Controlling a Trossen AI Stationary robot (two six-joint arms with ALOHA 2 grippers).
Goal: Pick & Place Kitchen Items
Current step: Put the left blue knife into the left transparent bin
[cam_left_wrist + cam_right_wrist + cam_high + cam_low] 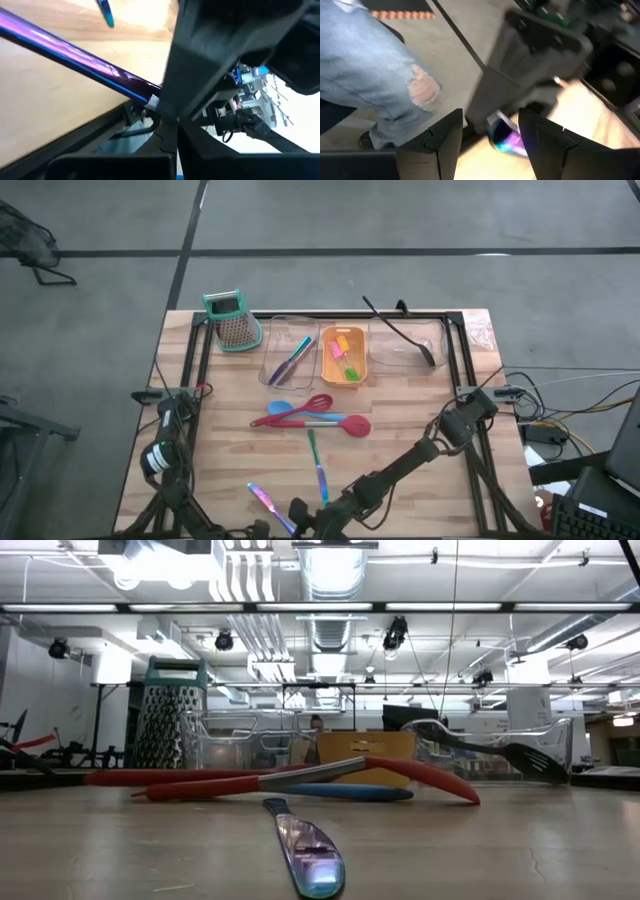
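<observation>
I have the right gripper (pixel 300 510) low at the bottom centre of the high view, and its arm runs from the right side of the table (pixel 420 395) across to there. In the right wrist view its jaws are spread, with nothing between them. Just ahead of them lies the end of the iridescent purple stick (pixel 506 137), close to the near table edge, where a person's leg in torn jeans (pixel 380 75) also shows beyond.

In the high view this purple stick (pixel 270 505) lies at the lower centre-left of the frame, with its long axis diagonal, from upper left to lower right. Its lower end comes close to the right gripper. As I judge it, the left gripper already holds the stick, and the right jaws should close across the stick, not along it.

The left gripper (pixel 160 460) is at the lower left of the high view; its jaws are shut.

The other things are farther up the frame: the thin green and blue stick (pixel 317 465) just right of the purple one, the red and blue spatulas (pixel 310 416) in the middle, and the long black spoon (pixel 400 330) resting in the clear tray (pixel 440 345) at the upper right.
</observation>
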